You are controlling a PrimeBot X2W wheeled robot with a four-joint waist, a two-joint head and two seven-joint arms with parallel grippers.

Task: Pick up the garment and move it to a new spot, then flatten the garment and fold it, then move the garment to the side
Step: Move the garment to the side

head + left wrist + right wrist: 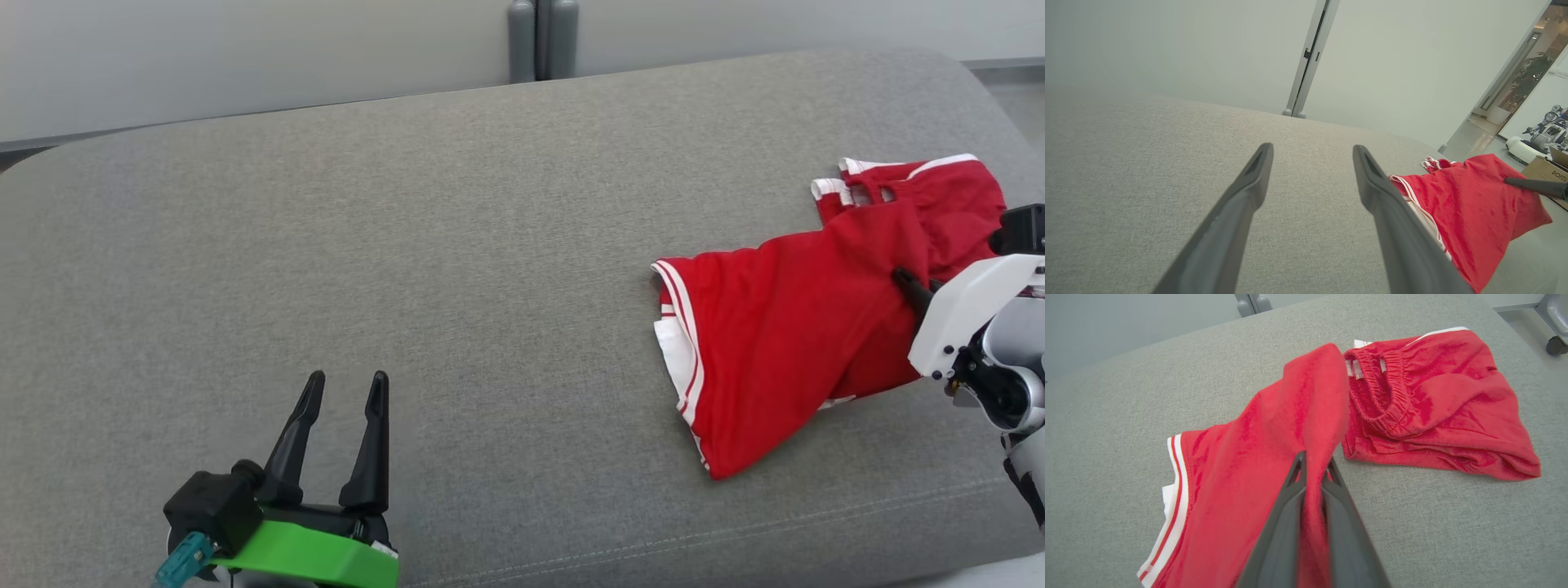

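A broad grey upholstered cushion (408, 245) spans the scene, with a pale wall (245, 57) and a pair of grey posts (543, 37) behind its far edge. A pair of red shorts (784, 327) lies crumpled on the cushion's right side. Its white-striped hem (682, 327) faces the middle and a second, folded red garment with an elastic waistband (1388, 388) lies toward the far right corner. The right gripper (1314, 465) is clenched on a fold of the red fabric, which rises in a ridge between its fingers. The left gripper (347, 384) hovers over the near left part of the cushion, fingers spread and holding nothing, well apart from the shorts. Beyond the cushion's right end, the left wrist view shows a cardboard box (1545, 173) and a potted plant (1531, 77).
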